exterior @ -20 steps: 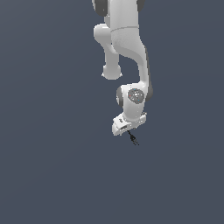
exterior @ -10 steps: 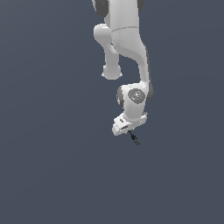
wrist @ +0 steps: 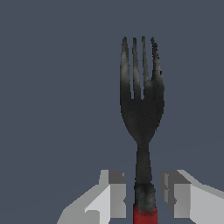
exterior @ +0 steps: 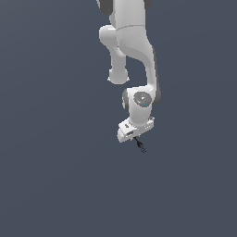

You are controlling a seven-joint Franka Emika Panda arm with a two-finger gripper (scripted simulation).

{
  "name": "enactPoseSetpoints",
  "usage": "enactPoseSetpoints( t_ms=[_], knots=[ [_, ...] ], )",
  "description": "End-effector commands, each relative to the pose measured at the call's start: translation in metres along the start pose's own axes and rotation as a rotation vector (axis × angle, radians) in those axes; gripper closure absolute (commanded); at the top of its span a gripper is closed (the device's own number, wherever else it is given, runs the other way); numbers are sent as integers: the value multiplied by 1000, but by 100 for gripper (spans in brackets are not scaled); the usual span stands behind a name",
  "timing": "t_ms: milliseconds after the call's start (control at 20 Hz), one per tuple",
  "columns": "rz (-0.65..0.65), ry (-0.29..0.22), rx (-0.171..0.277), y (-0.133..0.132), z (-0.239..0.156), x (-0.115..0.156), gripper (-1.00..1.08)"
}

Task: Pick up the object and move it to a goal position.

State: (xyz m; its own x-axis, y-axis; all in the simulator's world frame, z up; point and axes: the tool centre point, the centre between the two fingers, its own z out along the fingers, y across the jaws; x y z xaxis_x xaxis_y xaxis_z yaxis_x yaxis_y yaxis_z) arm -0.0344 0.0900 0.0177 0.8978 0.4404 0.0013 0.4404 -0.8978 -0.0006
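The fork is flanked at its neck by the gripper; the fork is held. Pickup is judged under way; next, carriage to the goal.

Open grey floor surrounds the gripper and fork; nothing blocks passage.

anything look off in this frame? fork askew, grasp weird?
Nothing stands out. In the wrist view the fork lies straight between the pincer fingers, prongs pointing away, red handle end nearest the camera. The fingers flank the neck with small gaps showing, but the fork is held.
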Motion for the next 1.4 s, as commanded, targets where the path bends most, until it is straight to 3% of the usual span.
enactPoseSetpoints(
  t_ms=[0, 1350],
  knots=[
    [1, 1, -1, 6, -7, -6, 108],
    [4, 0, 1, 134, -177, -138, 108]
  ],
)
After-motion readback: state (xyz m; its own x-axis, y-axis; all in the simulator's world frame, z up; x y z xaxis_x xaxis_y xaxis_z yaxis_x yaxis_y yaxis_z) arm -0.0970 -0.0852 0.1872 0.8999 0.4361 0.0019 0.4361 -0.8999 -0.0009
